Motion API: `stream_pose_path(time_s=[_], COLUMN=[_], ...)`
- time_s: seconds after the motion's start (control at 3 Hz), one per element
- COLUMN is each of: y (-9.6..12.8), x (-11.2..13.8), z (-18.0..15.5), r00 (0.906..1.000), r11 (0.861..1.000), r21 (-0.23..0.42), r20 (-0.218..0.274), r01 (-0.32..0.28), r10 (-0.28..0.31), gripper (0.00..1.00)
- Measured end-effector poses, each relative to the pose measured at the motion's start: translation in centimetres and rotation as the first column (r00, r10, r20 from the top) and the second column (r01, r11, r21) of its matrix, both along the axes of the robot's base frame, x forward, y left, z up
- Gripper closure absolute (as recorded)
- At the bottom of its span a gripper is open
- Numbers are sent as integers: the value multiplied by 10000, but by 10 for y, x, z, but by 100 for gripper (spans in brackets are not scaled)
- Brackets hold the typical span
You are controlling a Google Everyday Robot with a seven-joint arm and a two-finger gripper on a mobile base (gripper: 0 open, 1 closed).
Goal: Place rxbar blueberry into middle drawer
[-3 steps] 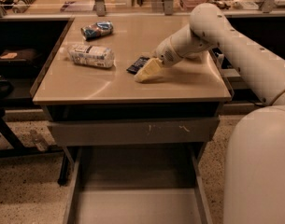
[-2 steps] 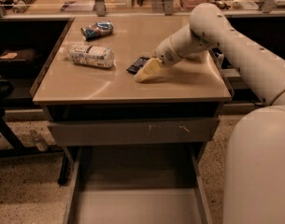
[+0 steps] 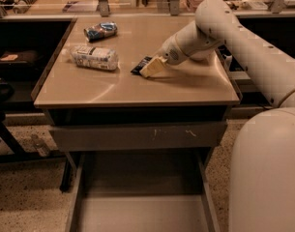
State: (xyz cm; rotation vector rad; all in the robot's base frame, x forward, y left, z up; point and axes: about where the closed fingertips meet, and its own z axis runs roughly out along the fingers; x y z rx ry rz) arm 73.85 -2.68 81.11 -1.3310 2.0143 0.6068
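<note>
Single camera view over a tan tabletop (image 3: 137, 88). The robot arm (image 3: 224, 25) reaches in from the right and ends in the gripper (image 3: 153, 66), which is lowered onto the table surface near its centre. The rxbar blueberry (image 3: 139, 65) lies flat on the tabletop, its black wrapper showing just left of the gripper and touching it, its right end hidden beneath. Whether the gripper is clenched on the bar or released cannot be told. Left of the bar lies a clear plastic bottle with a whitish printed label (image 3: 95, 57); behind that, a blue-and-silver drink can (image 3: 100, 31). Below the scuffed grey drawer front (image 3: 137, 135), the middle drawer (image 3: 137, 214) stands pulled out, well apart from the bar.
</note>
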Motion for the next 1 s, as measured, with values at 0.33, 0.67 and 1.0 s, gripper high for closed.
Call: stream_pose_path(time_s=[0.33, 0.67, 1.0], y=[0, 7, 8], x=[0, -2, -13], z=[4, 8, 25], r00=[10000, 9991, 9969], r11=[10000, 9992, 9963], r21=[0, 70, 336], r20=[-1, -149, 16], r01=[-2, -395, -793], r10=[2, 396, 793], gripper=[100, 100, 100])
